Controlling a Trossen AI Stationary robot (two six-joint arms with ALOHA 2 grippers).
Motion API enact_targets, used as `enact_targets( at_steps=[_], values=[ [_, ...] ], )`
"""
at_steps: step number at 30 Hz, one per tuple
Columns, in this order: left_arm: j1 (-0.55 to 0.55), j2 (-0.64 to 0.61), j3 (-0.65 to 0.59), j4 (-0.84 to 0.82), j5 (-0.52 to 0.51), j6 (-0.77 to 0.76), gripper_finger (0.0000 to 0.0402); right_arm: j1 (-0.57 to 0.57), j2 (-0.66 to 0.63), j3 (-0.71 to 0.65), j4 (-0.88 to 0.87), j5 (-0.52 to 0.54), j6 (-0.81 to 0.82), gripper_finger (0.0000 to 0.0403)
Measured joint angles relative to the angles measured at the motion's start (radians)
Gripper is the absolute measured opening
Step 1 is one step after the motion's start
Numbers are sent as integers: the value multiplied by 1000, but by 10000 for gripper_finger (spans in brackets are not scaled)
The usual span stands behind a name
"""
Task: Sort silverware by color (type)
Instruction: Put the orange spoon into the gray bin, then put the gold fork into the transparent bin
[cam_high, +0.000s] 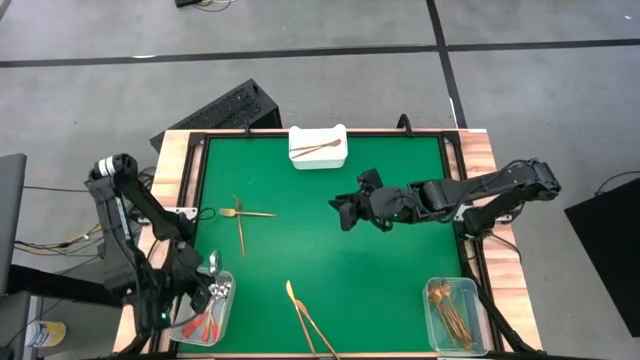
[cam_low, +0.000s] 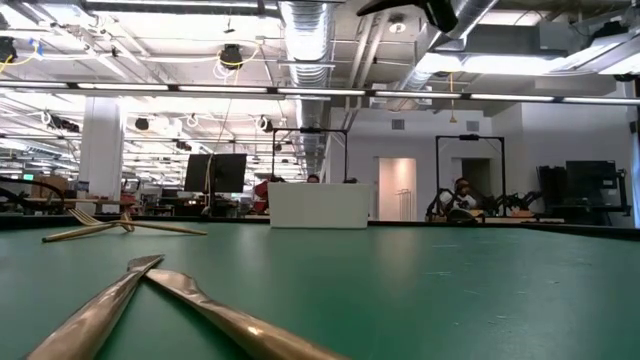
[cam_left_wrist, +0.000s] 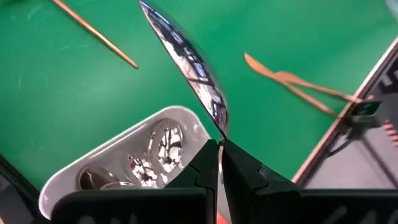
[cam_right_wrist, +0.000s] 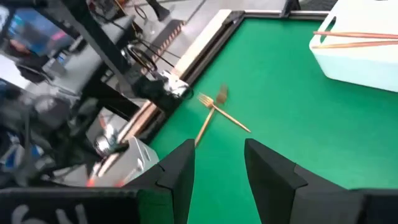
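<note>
Jaws of left gripper (cam_left_wrist: 219, 163) pinching mirror-bright, curved spoon (cam_left_wrist: 186, 62)

Black jointed arms; matte black angular claw (cam_right_wrist: 214, 171) fingers.

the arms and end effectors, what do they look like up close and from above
Both arms are dark, nearly black, built of chunky jointed segments. The left arm has thin cables trailing off its base side. The left end effector has two black, angular, wedge-shaped fingers; the right end effector shows the same matte black blocky fingers. No markings are readable.
</note>
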Motion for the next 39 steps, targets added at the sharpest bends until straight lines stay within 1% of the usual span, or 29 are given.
enact_targets(
  at_steps=[5, 10, 12, 14, 16, 18, 20, 22, 25, 29, 31, 34, 37, 39],
  values=[
    [-42, 95, 0, -22, 7, -1, 1, -6, 0, 0, 21, -1, 65, 164],
    [-53, 201, -10, -86, 112, -46, 24, 42, 26, 1, 36, -2, 159, 164],
    [-62, 218, -47, -25, 156, -49, 38, 70, 57, 0, 36, -4, 199, 164],
    [-71, 217, -102, 102, 189, -51, 52, 97, 92, 0, 59, -6, 241, 164],
    [-76, 195, -159, 248, 210, -55, 65, 123, 127, 0, 66, -24, 288, 163],
    [-76, 160, -200, 348, 208, -49, 75, 143, 164, 1, 87, -56, 332, 160],
    [-76, 121, -224, 389, 196, -45, 82, 166, 203, 0, 103, -77, 363, 154],
    [-74, 74, -226, 375, 158, -34, 87, 188, 236, 1, 142, -92, 386, 149],
    [-64, -10, -226, 345, 64, 17, 89, 223, 293, 4, 212, -113, 365, 142],
    [-40, -116, -225, 273, -83, 91, 89, 263, 379, 28, 205, -170, 329, 137],
    [-21, -163, -226, 255, -119, 126, 89, 279, 419, 55, 139, -193, 320, 137],
    [8, -209, -225, 256, -129, 222, 88, 298, 489, 131, 80, -224, 301, 137],
    [36, -226, -225, 254, -126, 292, 88, 317, 571, 241, -41, -245, 266, 137],
    [56, -231, -225, 246, -122, 330, 88, 327, 633, 331, -164, -246, 255, 136]
  ],
)
